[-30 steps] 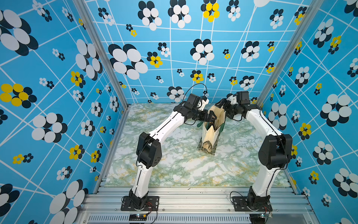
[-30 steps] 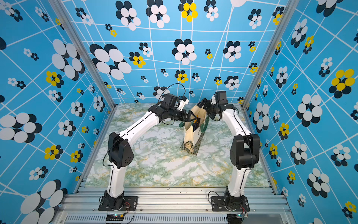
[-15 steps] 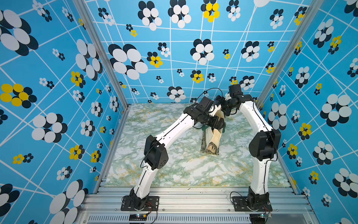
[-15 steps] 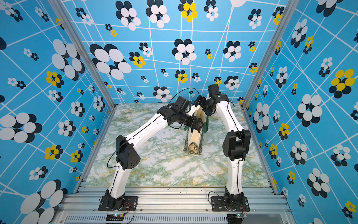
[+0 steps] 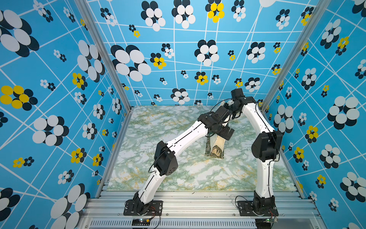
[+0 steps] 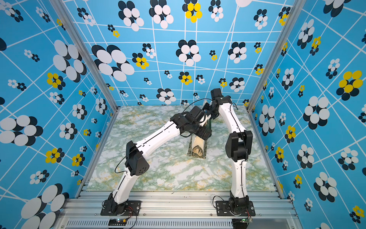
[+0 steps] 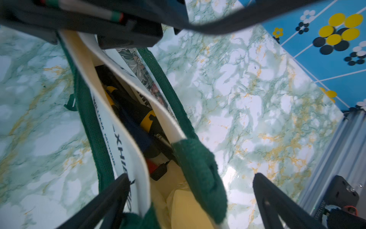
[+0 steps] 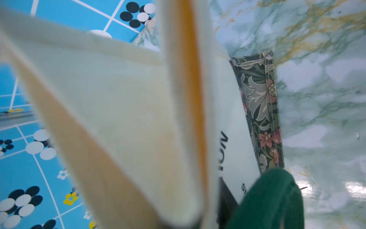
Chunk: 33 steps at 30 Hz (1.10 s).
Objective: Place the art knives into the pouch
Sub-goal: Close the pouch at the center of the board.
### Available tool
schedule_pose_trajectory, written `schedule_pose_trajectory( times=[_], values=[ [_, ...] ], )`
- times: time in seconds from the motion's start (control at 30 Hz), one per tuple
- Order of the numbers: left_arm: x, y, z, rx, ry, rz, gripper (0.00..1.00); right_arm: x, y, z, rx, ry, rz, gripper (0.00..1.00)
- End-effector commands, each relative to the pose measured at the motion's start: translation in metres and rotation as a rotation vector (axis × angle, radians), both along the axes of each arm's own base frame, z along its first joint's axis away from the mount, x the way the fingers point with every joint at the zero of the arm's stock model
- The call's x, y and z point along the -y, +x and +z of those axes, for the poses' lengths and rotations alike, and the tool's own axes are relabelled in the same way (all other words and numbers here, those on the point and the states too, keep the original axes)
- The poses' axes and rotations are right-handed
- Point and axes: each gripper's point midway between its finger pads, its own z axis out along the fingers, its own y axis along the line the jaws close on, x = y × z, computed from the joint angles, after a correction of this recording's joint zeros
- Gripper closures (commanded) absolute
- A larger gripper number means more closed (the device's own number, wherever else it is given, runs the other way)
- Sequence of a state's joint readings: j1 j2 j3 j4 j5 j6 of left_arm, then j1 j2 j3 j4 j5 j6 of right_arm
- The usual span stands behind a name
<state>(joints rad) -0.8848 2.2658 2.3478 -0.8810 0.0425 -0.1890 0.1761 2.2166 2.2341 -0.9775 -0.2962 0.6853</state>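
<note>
The space is enclosed by walls (image 5: 178, 49) papered in bright blue, crossed by white lines and scattered with black, white and yellow flower clusters; the corners are framed by aluminium posts (image 5: 103, 55); the tabletop (image 5: 158, 128) is patterned as green-white marble veined with gold; a ribbed aluminium rail (image 5: 198, 204) is set along the front edge; everything is evenly lit.

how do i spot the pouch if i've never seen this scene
On the marbled table, look toward the back right, where the two arms meet. The pouch stands there: cream canvas, dark green handles, black lettering and a leafy bottom band, unlike the rigid arms.
</note>
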Motion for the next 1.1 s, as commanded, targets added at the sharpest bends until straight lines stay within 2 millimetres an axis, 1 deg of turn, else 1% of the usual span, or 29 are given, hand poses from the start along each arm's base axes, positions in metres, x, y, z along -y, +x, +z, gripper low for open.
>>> schedule_pose_trajectory(
  times=[0.0,0.1,0.17,0.23,0.27,0.3,0.33,0.37,0.4,0.5,0.57,0.7,0.8,0.83,0.93,1.07],
  values=[
    [-0.031,0.011,-0.019,0.068,0.195,0.085,0.06,0.006,-0.009,-0.011,-0.047,-0.076,0.016,0.77],
    [-0.055,0.022,-0.016,0.134,0.285,0.136,0.22,0.018,-0.012,-0.008,-0.044,-0.124,0.006,0.89],
    [-0.07,0.031,-0.015,0.149,0.317,0.163,0.34,0.025,-0.015,-0.006,-0.044,-0.145,0.002,0.99],
    [-0.085,0.04,-0.014,0.152,0.328,0.188,0.44,0.032,-0.019,-0.003,-0.042,-0.158,-0.009,1.0],
    [-0.093,0.045,-0.013,0.155,0.331,0.201,0.49,0.036,-0.021,-0.009,-0.058,-0.17,-0.016,1.0],
    [-0.1,0.05,-0.013,0.158,0.335,0.21,0.53,0.039,-0.025,0.003,-0.038,-0.172,-0.025,1.0],
    [-0.11,0.057,-0.012,0.164,0.339,0.227,0.55,0.043,-0.029,0.003,-0.043,-0.179,-0.036,1.0],
    [-0.118,0.064,-0.009,0.174,0.34,0.243,0.56,0.046,-0.033,0.003,-0.045,-0.185,-0.047,1.0],
    [-0.126,0.071,-0.007,0.18,0.337,0.259,0.6,0.05,-0.036,0.002,-0.047,-0.192,-0.065,1.0],
    [-0.144,0.092,-0.001,0.207,0.332,0.293,0.62,0.059,-0.047,0.006,-0.043,-0.193,-0.113,1.0],
    [-0.151,0.106,0.003,0.233,0.328,0.306,0.63,0.063,-0.053,0.007,-0.039,-0.188,-0.146,1.0],
    [-0.156,0.136,0.012,0.281,0.314,0.317,0.66,0.065,-0.066,0.013,-0.034,-0.161,-0.199,1.0],
    [-0.159,0.158,0.021,0.31,0.266,0.357,0.68,0.058,-0.079,0.016,-0.043,-0.11,-0.219,1.0],
    [-0.163,0.164,0.025,0.317,0.247,0.379,0.68,0.056,-0.084,0.015,-0.046,-0.109,-0.223,1.0],
    [-0.163,0.176,0.028,0.314,0.178,0.4,0.69,0.05,-0.096,0.015,-0.049,-0.102,-0.232,1.0],
    [-0.161,0.181,0.023,0.274,0.11,0.405,0.7,0.042,-0.096,0.004,-0.063,-0.085,-0.226,1.0]
  ],
)
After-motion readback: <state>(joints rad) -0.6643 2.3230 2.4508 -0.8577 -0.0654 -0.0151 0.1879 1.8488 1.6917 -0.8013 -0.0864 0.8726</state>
